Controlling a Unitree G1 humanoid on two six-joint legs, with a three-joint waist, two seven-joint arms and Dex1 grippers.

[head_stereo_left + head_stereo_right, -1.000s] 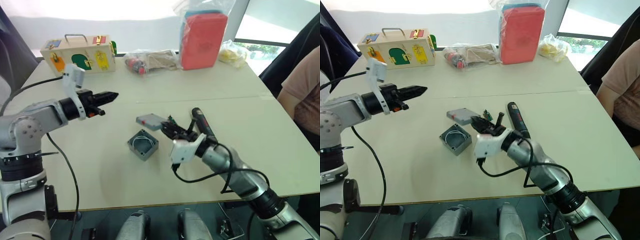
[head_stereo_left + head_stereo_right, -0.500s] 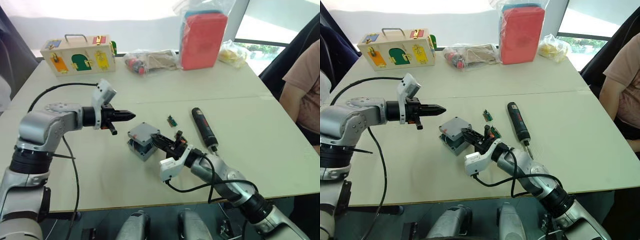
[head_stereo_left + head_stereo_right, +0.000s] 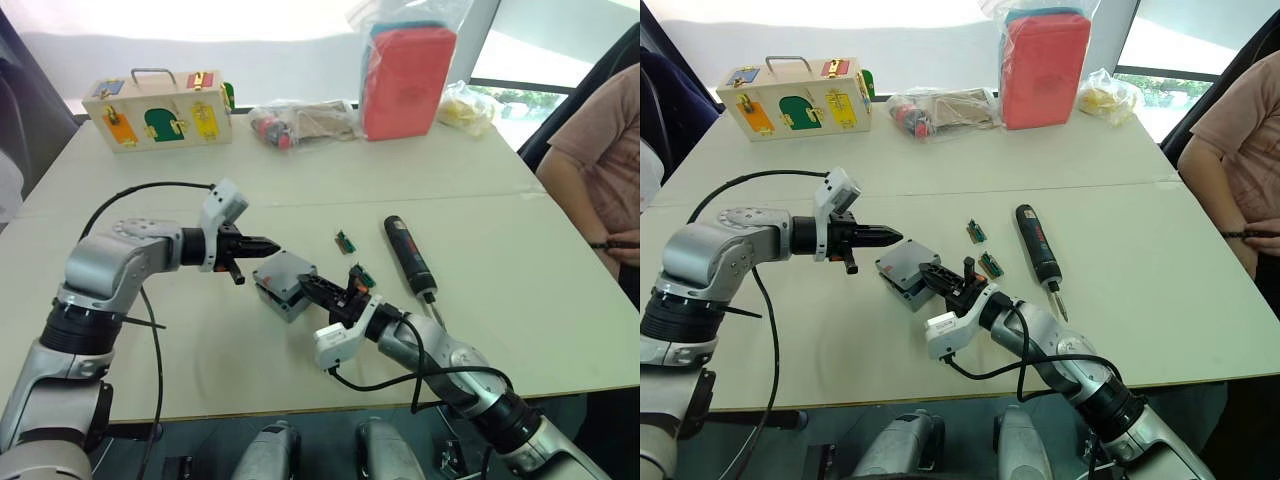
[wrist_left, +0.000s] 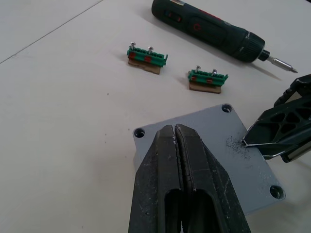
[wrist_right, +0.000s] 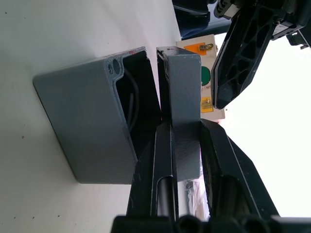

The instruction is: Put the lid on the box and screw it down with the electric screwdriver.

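From the head views, the box [image 3: 902, 285] sits mid-counter [image 3: 1160, 250] with the lid [image 3: 908, 265] laid over its top. The right pincer [image 3: 941, 277] grips the lid's near edge, while the left pincer [image 3: 890, 237], clenched to a point, hovers at the lid's far side. The electric screwdriver [image 3: 1037, 245] lies untouched well to the right, beyond two green connector pieces [image 3: 983, 249].

The left wrist view shows the left pincer's closed fingers [image 4: 187, 179] over the lid [image 4: 214, 141], whose corner holes are visible. The right pincer's fingertips touch the lid's edge there. If the left tip presses off-centre, the lid would likely tip or slide on the box.

The right wrist view gives the sharper warning: the lid [image 5: 182, 107], clamped between the right fingers [image 5: 163, 165], stands apart from the open mouth of the box [image 5: 85, 126], with a white wire inside. The lid is not seated. Letting go now would probably leave it skewed, holes misaligned, or the wire pinched under the rim.
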